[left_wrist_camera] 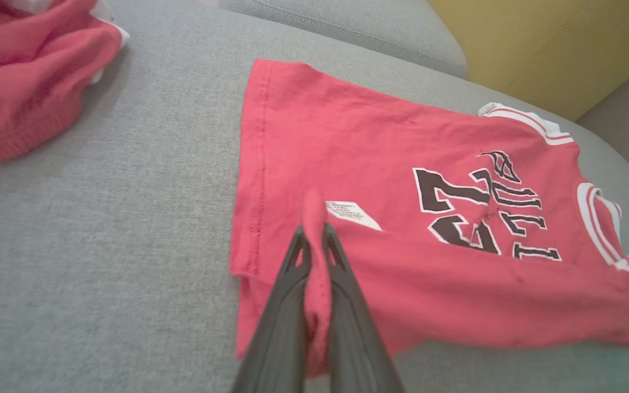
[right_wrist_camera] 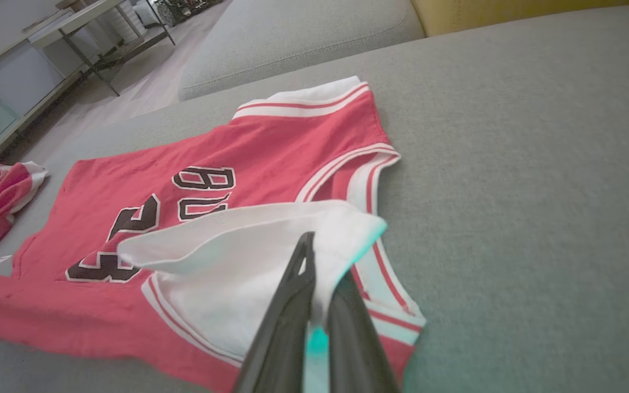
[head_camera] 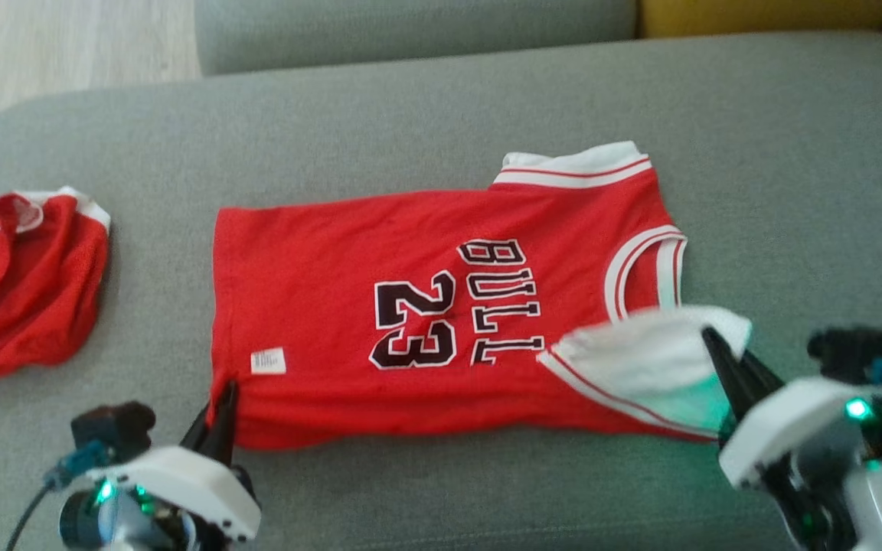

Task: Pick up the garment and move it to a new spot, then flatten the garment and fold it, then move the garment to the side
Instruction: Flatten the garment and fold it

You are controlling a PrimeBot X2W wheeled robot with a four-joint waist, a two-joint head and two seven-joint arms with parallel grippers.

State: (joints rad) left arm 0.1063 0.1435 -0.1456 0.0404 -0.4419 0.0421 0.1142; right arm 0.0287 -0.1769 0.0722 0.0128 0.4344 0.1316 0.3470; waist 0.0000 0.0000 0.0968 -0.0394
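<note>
The grey cushion [head_camera: 441, 99] carries the red jersey [head_camera: 318, 268] flat across its middle. The left gripper [head_camera: 225, 392] pinches the hem corner and the right gripper [head_camera: 710, 337] the white shoulder, both toward the front edge, probably to fold that side over.

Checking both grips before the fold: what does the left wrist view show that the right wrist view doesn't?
Left wrist: the left gripper pinching the jersey's red hem. Right wrist: the right gripper pinching its white shoulder flap, plus a table beyond. Both: the jersey, a second red garment and the grey sofa.
</note>
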